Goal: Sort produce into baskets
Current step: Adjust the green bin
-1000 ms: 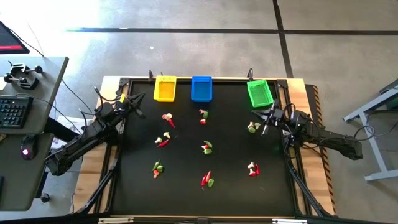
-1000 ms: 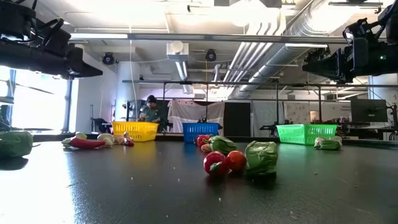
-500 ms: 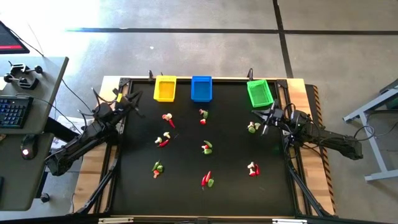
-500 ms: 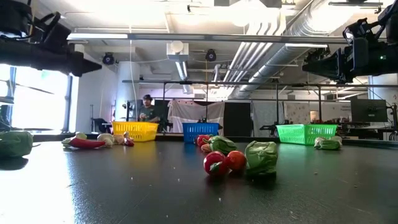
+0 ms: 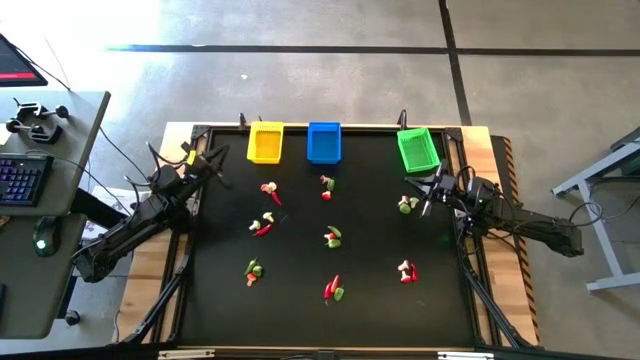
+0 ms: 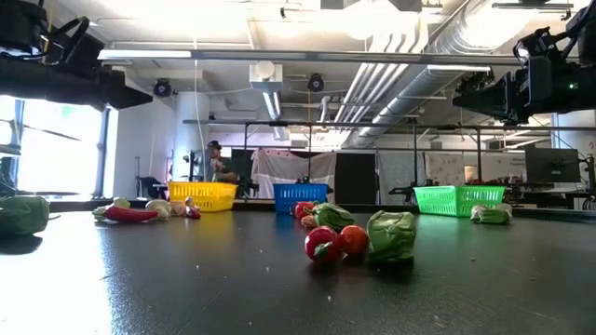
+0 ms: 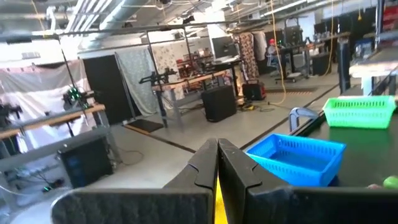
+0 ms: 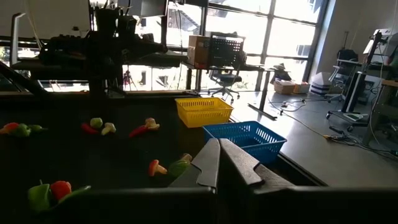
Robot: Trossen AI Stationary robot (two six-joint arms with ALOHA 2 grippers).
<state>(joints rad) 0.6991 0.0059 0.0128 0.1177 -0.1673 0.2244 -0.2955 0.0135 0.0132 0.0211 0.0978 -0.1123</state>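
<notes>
Three baskets stand along the table's far edge: yellow (image 5: 265, 142), blue (image 5: 324, 142) and green (image 5: 417, 149). Small clusters of produce lie scattered on the black table, among them one (image 5: 270, 190) in front of the yellow basket, one (image 5: 333, 238) at the middle and one (image 5: 407, 204) near my right gripper. My left gripper (image 5: 216, 159) hovers shut above the table's far left corner, beside the yellow basket, holding nothing (image 7: 217, 163). My right gripper (image 5: 429, 194) hovers shut at the right edge, near the green basket, also holding nothing (image 8: 219, 163).
More produce lies toward the near edge (image 5: 253, 271) (image 5: 334, 290) (image 5: 407, 271). Bare black table surface shows between the clusters. A desk with a keyboard (image 5: 20, 182) stands left of the table. A person (image 6: 216, 166) is in the room behind the table.
My left gripper has tipped up a little and rolled slightly, staying over the same spot and staying shut. The person in the room behind has stepped to the left.
</notes>
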